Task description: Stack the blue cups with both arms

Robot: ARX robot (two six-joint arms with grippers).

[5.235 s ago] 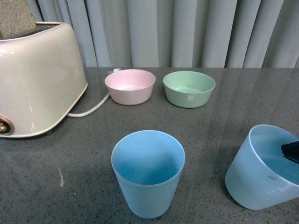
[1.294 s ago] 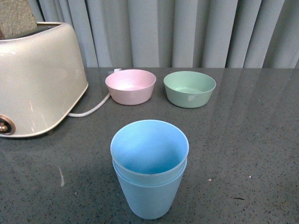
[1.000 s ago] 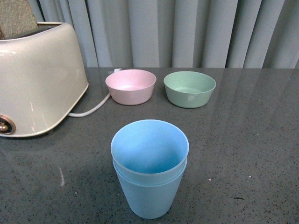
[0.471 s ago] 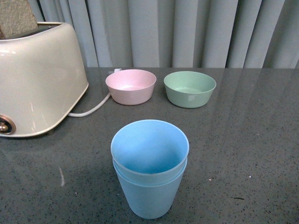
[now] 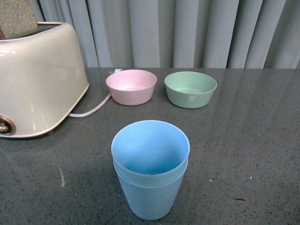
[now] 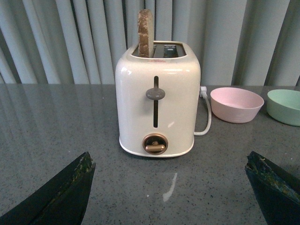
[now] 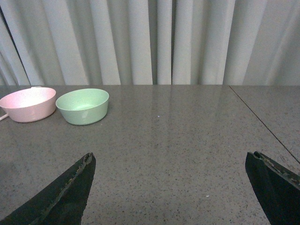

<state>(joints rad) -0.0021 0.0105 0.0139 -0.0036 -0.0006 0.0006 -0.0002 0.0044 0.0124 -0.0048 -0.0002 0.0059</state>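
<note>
The two light blue cups [image 5: 150,171] stand nested one inside the other, upright, at the near middle of the grey table in the front view. The upper cup's rim sits a little above the lower cup's rim. Neither arm shows in the front view. My left gripper [image 6: 171,173] is open and empty, low over the table, facing the toaster. My right gripper [image 7: 171,173] is open and empty over bare table. The cups do not show in either wrist view.
A cream toaster [image 5: 37,79] with a slice of bread stands at the left, its cord [image 5: 91,110] trailing toward the bowls. A pink bowl [image 5: 131,86] and a green bowl [image 5: 190,89] sit at the back. Grey curtains hang behind the table.
Five seconds ago the second cup was tilted at the right in the right gripper. Now it sits inside the first cup and the gripper is out of the front view. Nothing moved in the last second.
</note>
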